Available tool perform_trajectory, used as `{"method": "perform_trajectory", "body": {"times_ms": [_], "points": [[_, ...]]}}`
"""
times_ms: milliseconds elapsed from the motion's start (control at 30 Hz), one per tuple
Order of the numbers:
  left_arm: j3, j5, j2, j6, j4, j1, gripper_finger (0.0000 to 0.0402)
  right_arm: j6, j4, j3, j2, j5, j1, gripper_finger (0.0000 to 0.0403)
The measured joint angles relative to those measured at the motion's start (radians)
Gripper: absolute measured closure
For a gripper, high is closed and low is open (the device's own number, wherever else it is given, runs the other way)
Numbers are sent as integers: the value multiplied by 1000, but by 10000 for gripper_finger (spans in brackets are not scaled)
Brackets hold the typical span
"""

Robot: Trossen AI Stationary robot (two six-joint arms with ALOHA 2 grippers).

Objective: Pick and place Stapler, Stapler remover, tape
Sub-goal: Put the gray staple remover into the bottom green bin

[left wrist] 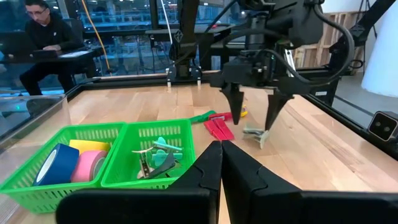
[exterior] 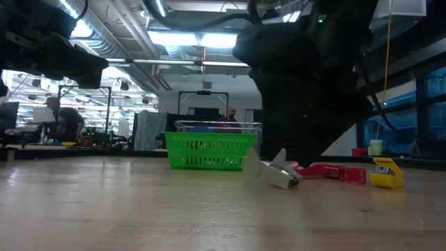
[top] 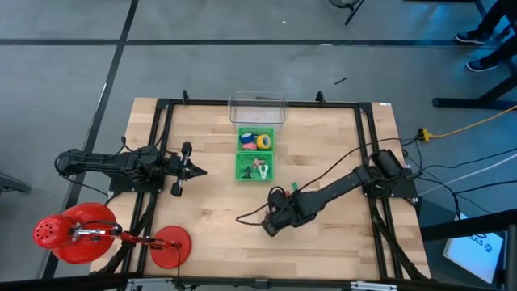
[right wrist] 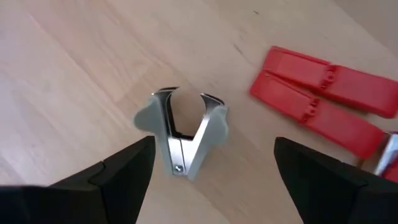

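A grey stapler remover lies flat on the wooden table. My right gripper hangs open just above it, pointing steeply down, one finger on either side and touching nothing. A red stapler lies beside the remover, also in the left wrist view. Blue, pink and yellow tape rolls sit in the far compartment of the green basket. More claw-shaped removers fill its near compartment. My left gripper waits shut at the table's left, pointing level toward the basket.
A clear box stands at the table's far edge behind the basket. A yellow piece and a green piece lie near the red stapler. A black frame borders the table. A person sits beyond it.
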Motion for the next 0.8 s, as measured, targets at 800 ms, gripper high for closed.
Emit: {"method": "perform_trajectory", "body": {"times_ms": [800], "points": [[0,0,0,0,0,0,394,-105,142,0,0,-8,10,73]]}}
